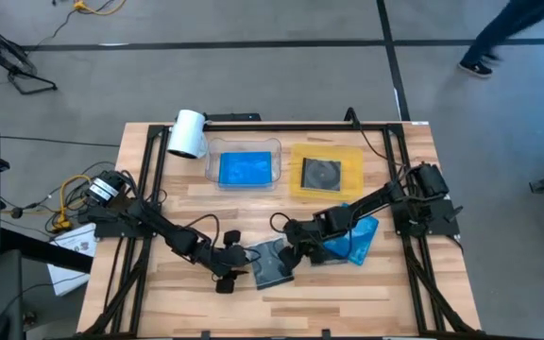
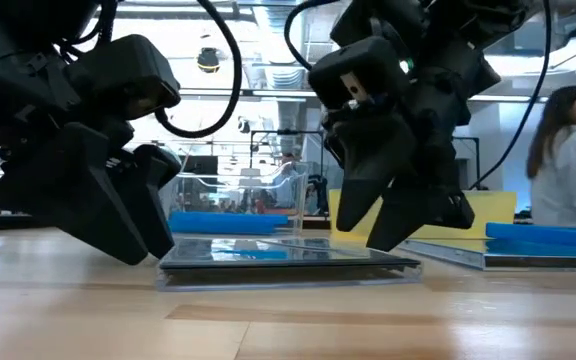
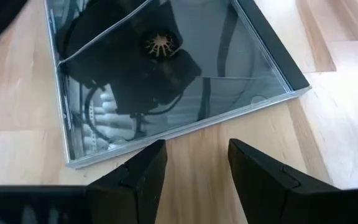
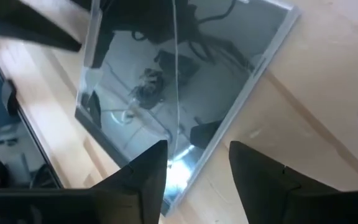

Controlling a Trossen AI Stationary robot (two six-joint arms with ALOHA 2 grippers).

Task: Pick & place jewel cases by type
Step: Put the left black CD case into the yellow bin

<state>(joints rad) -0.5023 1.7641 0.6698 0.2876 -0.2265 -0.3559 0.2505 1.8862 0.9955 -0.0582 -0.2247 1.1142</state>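
Observation:
A grey-clear jewel case [image 1: 272,263] with a dark disc lies flat on the wooden table near its front middle, and shows in the low view [image 2: 288,258]. My left gripper [image 1: 242,269] stands open at the case's left edge, its fingertips [image 3: 194,149] just short of that edge [image 3: 166,132]. My right gripper [image 1: 296,252] is open at the case's right end, slanting down, with one fingertip [image 4: 157,155] over the case's edge. A blue jewel case lies under the right arm. One blue case [image 1: 246,168] lies in the clear tray, one grey-clear case [image 1: 321,173] in the yellow tray. My right gripper has one fingertip [image 4: 159,152] over the right edge [image 4: 188,165] of the grey-clear jewel case, coming slantwise from above. Whether it touches the case I cannot tell. The case lies flat on the table.
The clear tray [image 1: 212,162] and the yellow tray [image 1: 355,179] stand side by side at the table's far middle. A white cylinder [image 1: 187,133] lies at the far left. A person [image 2: 568,150] stands beyond the table at the right. Bare wood lies along the front edge.

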